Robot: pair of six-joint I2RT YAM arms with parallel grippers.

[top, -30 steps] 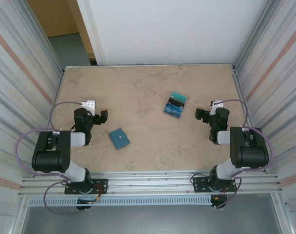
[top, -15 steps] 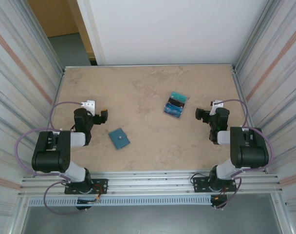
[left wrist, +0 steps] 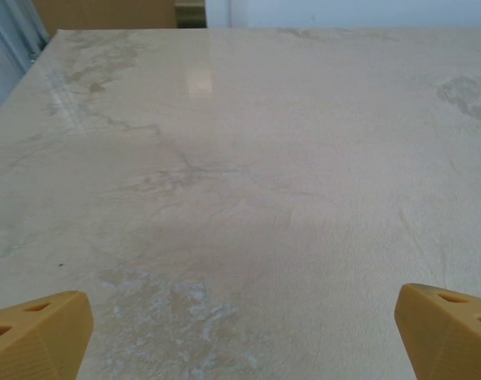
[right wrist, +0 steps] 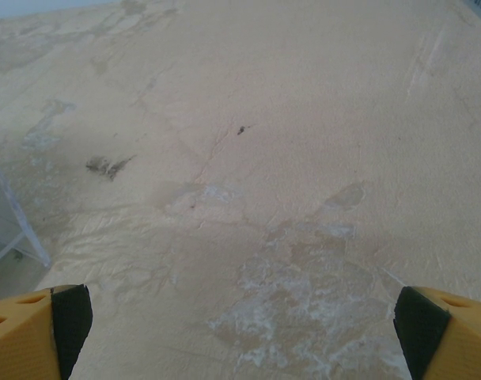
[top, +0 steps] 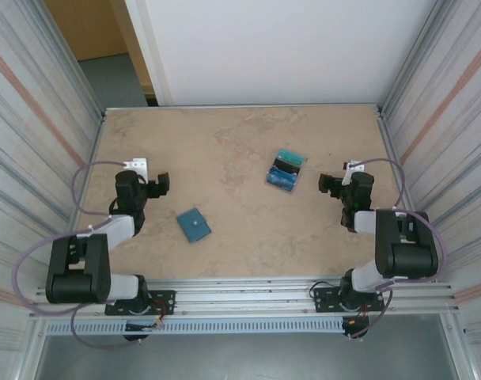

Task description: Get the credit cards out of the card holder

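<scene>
A small teal-blue wallet lies shut and flat on the table, left of centre. The credit cards (top: 285,170) stand in teal, black and blue rows in a clear plastic holder further back and to the right. My left gripper (top: 161,184) hovers low to the upper left of the wallet, open, with bare table between its orange fingertips (left wrist: 35,336). My right gripper (top: 325,184) is just right of the card holder, also open, and its black-padded fingertips (right wrist: 62,324) frame bare table.
The beige stone tabletop (top: 240,134) is fenced by ribbed metal walls (top: 35,142) on the left and right. A white panel (top: 280,47) closes the back. The arm bases sit on a rail (top: 240,297) at the near edge.
The left arm has stretched out; its gripper shifted slightly back and to the left, away from the wallet. The right arm, holder and cards have not moved.
</scene>
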